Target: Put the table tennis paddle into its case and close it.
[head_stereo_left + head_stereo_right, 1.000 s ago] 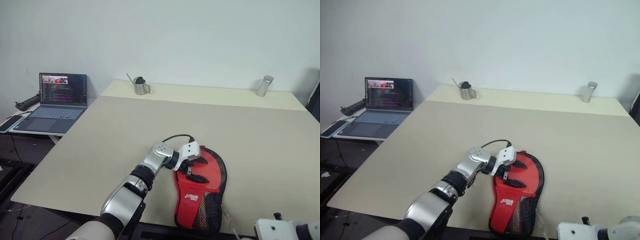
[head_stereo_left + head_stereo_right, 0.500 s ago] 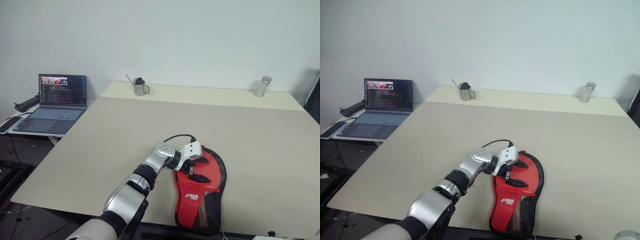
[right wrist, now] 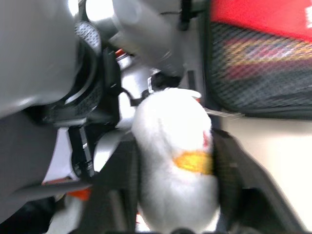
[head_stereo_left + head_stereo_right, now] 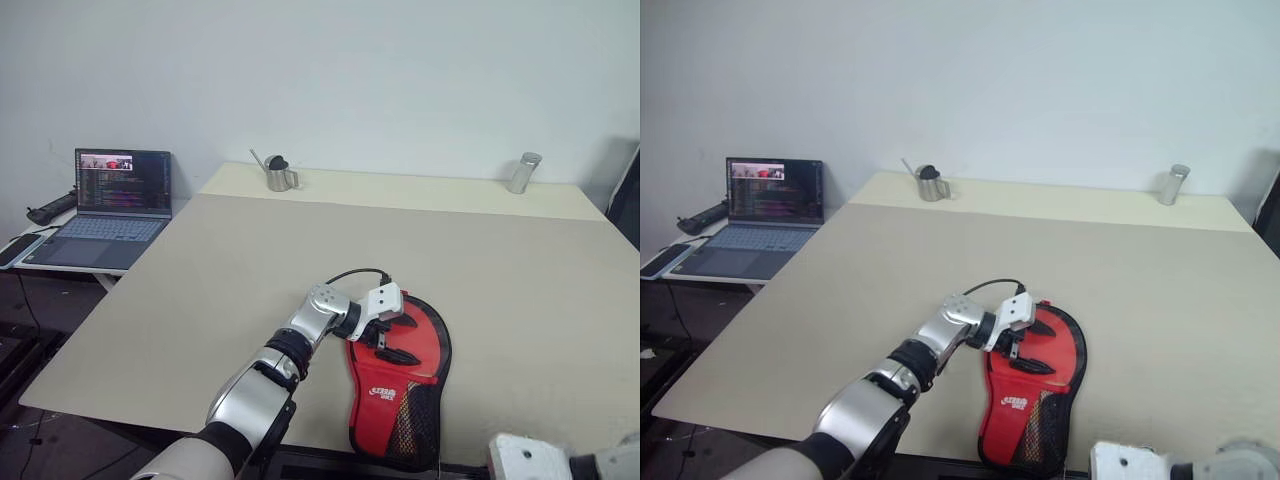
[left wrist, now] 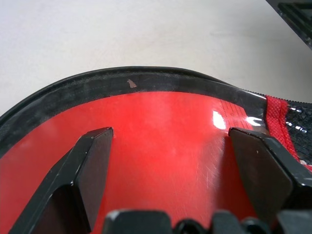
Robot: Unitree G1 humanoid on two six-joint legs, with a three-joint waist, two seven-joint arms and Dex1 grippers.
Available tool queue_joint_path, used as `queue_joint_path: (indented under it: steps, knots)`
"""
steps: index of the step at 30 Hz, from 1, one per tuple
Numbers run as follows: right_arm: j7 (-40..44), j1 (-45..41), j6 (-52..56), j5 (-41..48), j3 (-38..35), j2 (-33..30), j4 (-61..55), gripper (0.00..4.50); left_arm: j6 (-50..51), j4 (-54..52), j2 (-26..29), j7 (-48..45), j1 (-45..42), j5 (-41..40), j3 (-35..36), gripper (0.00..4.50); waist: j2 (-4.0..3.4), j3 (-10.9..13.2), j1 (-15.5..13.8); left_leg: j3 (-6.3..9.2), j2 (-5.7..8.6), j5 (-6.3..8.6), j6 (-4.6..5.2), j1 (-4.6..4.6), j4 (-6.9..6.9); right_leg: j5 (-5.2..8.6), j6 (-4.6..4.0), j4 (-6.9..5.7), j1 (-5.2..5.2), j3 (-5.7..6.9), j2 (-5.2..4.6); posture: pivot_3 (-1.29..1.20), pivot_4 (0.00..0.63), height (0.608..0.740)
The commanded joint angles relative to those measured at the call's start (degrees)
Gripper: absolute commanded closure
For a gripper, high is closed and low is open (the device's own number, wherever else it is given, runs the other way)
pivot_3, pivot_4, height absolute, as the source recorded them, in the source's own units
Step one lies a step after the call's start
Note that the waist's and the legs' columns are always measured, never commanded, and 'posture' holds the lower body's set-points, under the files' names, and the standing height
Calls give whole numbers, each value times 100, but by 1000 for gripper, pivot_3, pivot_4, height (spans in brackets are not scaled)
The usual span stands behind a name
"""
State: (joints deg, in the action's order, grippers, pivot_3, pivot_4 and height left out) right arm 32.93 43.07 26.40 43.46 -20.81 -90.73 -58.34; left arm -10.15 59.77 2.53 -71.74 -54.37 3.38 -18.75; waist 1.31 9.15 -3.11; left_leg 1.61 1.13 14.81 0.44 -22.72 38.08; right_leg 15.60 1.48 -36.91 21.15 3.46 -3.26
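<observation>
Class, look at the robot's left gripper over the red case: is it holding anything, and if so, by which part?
Nothing is held. The left gripper is open, its fingers spread wide over the case and closed on no part of it.

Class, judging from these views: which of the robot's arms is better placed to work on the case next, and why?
Left. The left gripper hangs open right over the red case on the table; the right arm sits back at the near edge, off the case.

case (image 4: 400, 385): glossy red face, black mesh | table (image 4: 250, 260): matt beige
</observation>
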Motion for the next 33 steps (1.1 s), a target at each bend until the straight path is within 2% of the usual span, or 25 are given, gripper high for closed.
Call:
queue_joint_path:
  steps: [1, 4, 8, 13, 19, 25, 29, 33]
  knots:
    - [256, -575, 601, 725, -382, 277, -166, 1007, 158, -1, 144, 53, 319, 214, -112, 367, 3, 2, 6, 1, 0, 0, 0, 0, -1, 0, 0, 1, 0, 0, 0, 0, 150, 740]
    - [603, -1369, 1023, 1303, -564, 428, 167, 8, 271, -199, 232, 131, 463, 199, -71, 367, 1, 1, 27, 1, -3, 0, 0, 1, -2, 0, -1, 0, 0, 0, 0, 0, 150, 740]
    - [936, -2241, 1246, 1370, -253, 507, 623, 8, 448, -560, 363, 193, 679, 156, -4, 367, -3, -2, 60, -1, -6, 0, 1, 7, -2, 0, -2, -3, -1, -3, 1, 0, 150, 740]
    - [891, -3624, 1269, 897, 858, 961, 1491, 8, 752, -1258, 542, 114, 985, -23, 60, 367, -1, -1, 173, -1, -10, 0, 1, 7, -5, 0, -4, -3, 3, -7, 3, 0, 150, 740]
    - [905, -4915, 805, -566, 1930, 1986, 2828, 8, 1487, -2931, 1206, -338, 1412, -664, 361, 367, -13, 7, 249, -17, -15, 0, 1, 5, -13, -15, -31, -16, 24, -27, 11, 0, 150, 740]
    - [967, -5636, 192, -1142, 1998, 3269, 3928, 8, 2614, -4900, 2095, -452, 1900, -1548, 897, 367, -25, 28, 273, -20, -15, -1, 0, -13, -12, -17, -35, -23, 45, -34, 13, 0, 150, 740]
    - [1559, -6241, -251, -1495, 2163, 3665, 4873, 8, 3278, -5855, 2526, -60, 2403, -1993, 1381, 367, -38, 35, 277, -25, -9, 0, 1, -11, -13, -17, -36, -22, 46, -43, 10, 0, 150, 740]
    - [2109, -6896, -600, -1775, 2190, 3904, 5992, 8, 3664, -6512, 2617, 615, 2835, -2195, 1717, 367, -45, 42, 273, -27, -9, 0, 1, -10, -13, -18, -36, -24, 49, -47, 10, 0, 150, 740]
